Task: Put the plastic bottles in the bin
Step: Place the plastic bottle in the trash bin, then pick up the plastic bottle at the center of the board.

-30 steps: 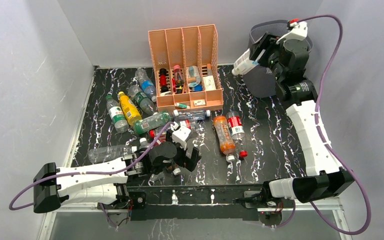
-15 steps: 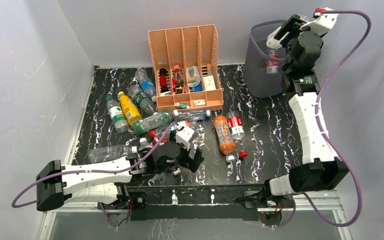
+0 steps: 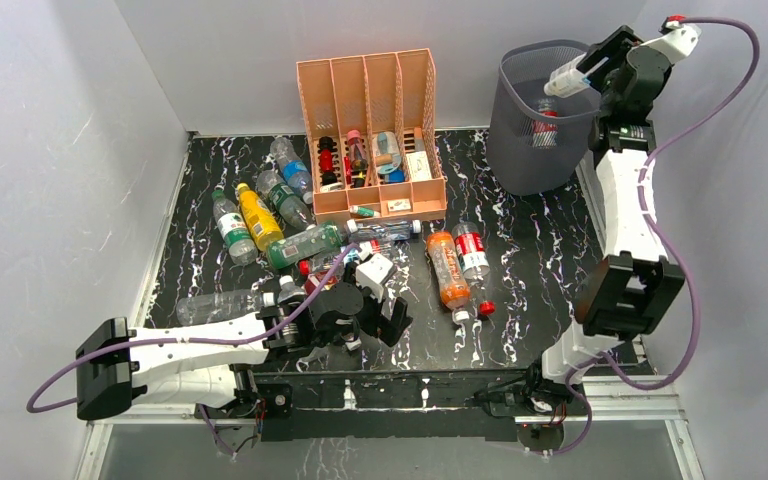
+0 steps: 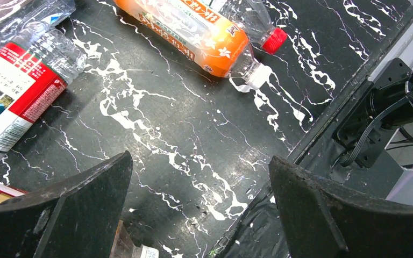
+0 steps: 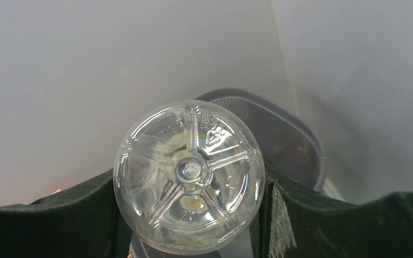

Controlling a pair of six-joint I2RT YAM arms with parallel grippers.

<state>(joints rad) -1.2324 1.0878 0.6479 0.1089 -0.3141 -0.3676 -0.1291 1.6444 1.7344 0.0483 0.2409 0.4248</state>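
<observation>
Clear plastic, a small bottle is clamped between the right gripper's fingers at the upper right of the overhead frame, above the rim of the dark grey round mesh bin. Lower left of centre, the left gripper is spread wide, nothing held, near an orange bottle lying on the black marbled table.

Right end effector raised above the far rim of the bin, clamped on a clear bottle lying roughly level; another bottle with a red label visible through the mesh inside. Left end effector low over the counter, jaws spread wide, empty. Just right of it, an orange bottle and a red-labelled bottle lying side by side. Peach organizer at the back; more bottles clustered to its left, among them a yellow bottle.
</observation>
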